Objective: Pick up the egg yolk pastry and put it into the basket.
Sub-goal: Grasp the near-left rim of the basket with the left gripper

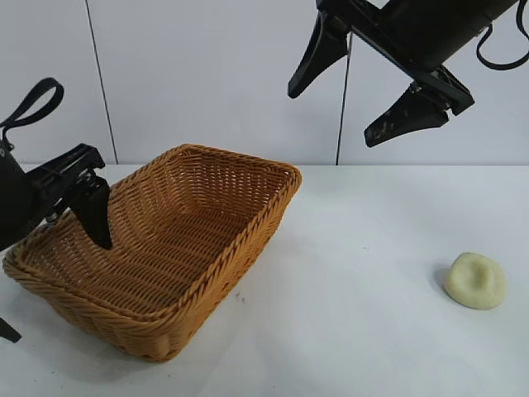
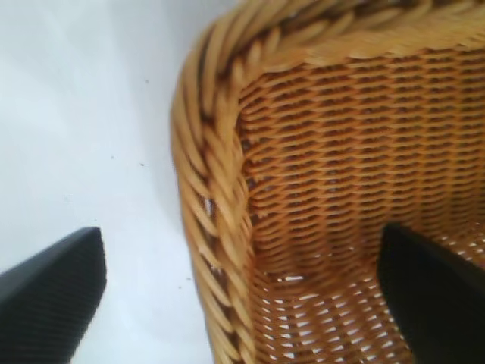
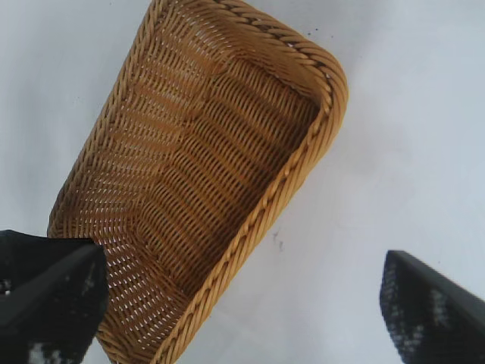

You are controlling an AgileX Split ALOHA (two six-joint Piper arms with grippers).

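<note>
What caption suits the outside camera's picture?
Open left pincer straddles the basket rim; egg yolk pastry waits on the table, right pincer open above.

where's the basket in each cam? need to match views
Exterior: basket sits left of centre on the white table, the left gripper straddling its left rim.
Left wrist: one rounded corner and inner wall fill most of the picture.
Right wrist: whole basket, running diagonally.
Shared landmark: the braided rim.

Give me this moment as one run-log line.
left gripper: open, straddling basket rim at its left end | right gripper: open, raised above table | egg yolk pastry: on table, right of basket, untouched | basket: empty
</note>
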